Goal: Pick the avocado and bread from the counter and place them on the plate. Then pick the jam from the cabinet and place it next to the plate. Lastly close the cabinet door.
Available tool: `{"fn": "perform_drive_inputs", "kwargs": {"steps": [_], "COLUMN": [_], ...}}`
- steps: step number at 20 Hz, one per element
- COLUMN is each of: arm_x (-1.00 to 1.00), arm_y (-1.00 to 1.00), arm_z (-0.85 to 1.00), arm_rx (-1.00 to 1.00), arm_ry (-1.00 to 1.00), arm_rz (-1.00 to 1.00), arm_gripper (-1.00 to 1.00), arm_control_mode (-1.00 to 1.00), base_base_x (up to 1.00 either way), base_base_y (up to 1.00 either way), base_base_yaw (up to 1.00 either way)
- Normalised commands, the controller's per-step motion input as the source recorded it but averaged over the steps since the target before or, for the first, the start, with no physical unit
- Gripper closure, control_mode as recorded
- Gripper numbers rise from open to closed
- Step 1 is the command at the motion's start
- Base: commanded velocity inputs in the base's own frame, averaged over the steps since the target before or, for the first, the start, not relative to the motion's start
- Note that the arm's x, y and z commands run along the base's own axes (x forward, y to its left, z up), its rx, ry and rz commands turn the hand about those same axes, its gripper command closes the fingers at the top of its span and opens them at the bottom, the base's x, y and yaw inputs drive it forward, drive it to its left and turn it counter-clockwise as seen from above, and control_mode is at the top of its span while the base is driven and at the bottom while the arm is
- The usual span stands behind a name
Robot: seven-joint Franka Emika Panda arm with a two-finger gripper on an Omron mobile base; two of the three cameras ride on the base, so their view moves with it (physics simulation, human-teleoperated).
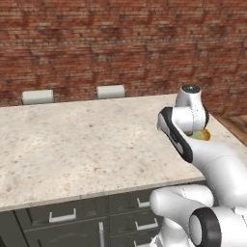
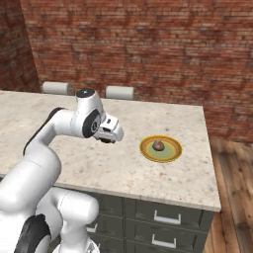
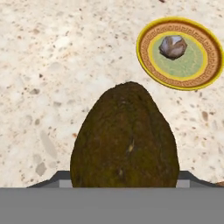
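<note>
Low in the hand view's centre, the avocado [image 3: 125,138] fills the pincer [image 2: 106,140], clenched on it above the bench [image 2: 163,123]. At upper right, the bread [image 3: 173,46] already lies on the plate [image 3: 151,59]. Avocado, jam and door seemingly remain. Fingertips are hidden behind the fruit.

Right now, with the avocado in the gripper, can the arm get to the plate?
Probably yes. The gripper carries the avocado above bare counter, and the yellow plate lies just ahead with nothing between. The bread sits mid-plate, leaving room beside it.
</note>
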Motion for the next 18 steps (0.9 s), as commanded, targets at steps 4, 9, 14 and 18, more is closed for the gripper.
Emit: {"fn": "perform_drive_inputs", "kwargs": {"steps": [4,9,14,18], "arm_x": [0.0,0.01,0.16,0.26], "arm_y": [-0.83,-0.75,-0.52,-0.37], "arm_z": [-0.09,-0.01,-0.01,-0.18], "arm_rx": [0.04,0.14,0.14,0.06], "arm_ry": [0.0,0.0,0.0,0.0], "arm_rz": [0.09,0.07,0.02,0.0], "arm_gripper": [1.0,1.0,1.0,1.0], "arm_control_mode": [-1.0,-1.0,-1.0,-1.0], "base_base_x": [0.0,0.0,0.0,0.0], "base_base_y": [0.0,0.0,0.0,0.0], "base_base_yaw": [0.0,0.0,0.0,0.0]}}
